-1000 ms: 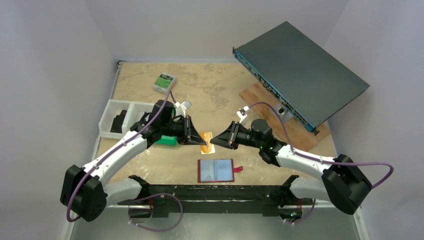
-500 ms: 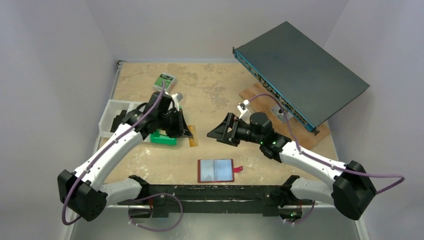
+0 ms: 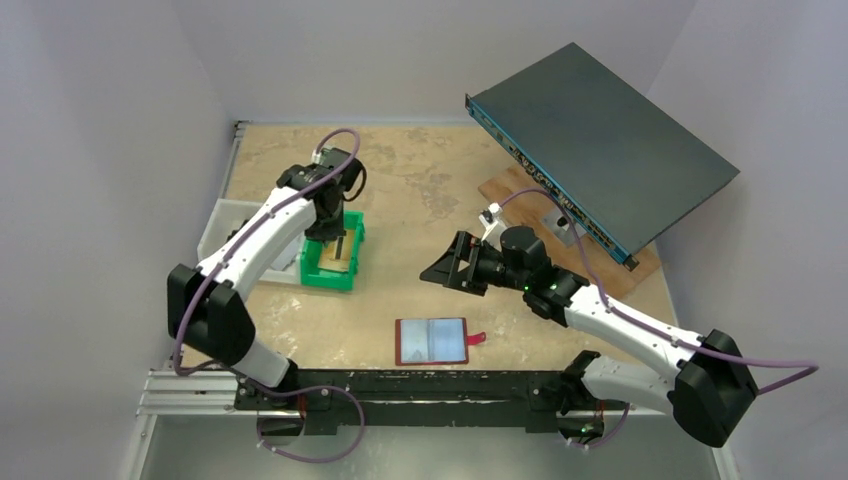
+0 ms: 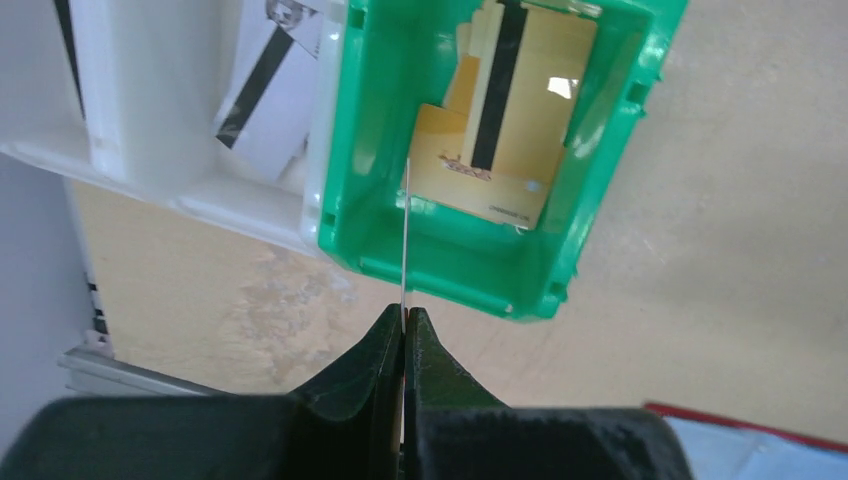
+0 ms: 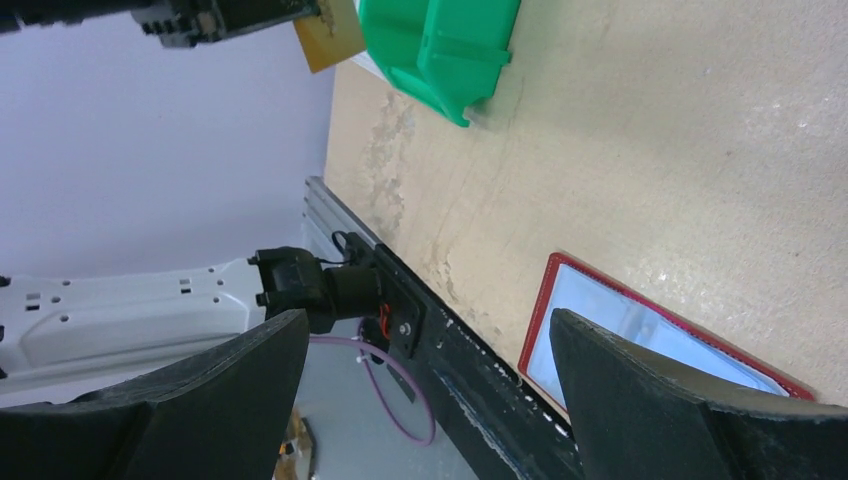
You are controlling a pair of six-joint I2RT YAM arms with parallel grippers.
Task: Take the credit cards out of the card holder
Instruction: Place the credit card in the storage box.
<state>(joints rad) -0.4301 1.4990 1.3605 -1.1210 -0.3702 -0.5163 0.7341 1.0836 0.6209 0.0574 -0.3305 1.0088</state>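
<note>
The red card holder (image 3: 432, 341) lies open and flat near the table's front edge, its pale blue pockets up; one corner also shows as the card holder (image 5: 640, 320) in the right wrist view. My left gripper (image 3: 337, 243) (image 4: 404, 315) is shut on a thin credit card (image 4: 405, 240), seen edge-on, held over the green bin (image 3: 330, 275) (image 4: 440, 275). Yellow-orange credit cards (image 4: 500, 150) with a black stripe lie inside that bin. My right gripper (image 3: 437, 270) (image 5: 425, 320) hangs open and holds nothing, above the table behind the holder.
A white divided tray (image 3: 225, 225) touches the bin's left side and holds a striped card (image 4: 260, 90). A dark flat network switch (image 3: 600, 140) leans on a wooden block (image 3: 520, 190) at the back right. The metal rail (image 3: 420, 385) runs along the front edge.
My right gripper let go of the orange card and opened. The left arm carried the card from the table's centre back and left to above the green bin.
</note>
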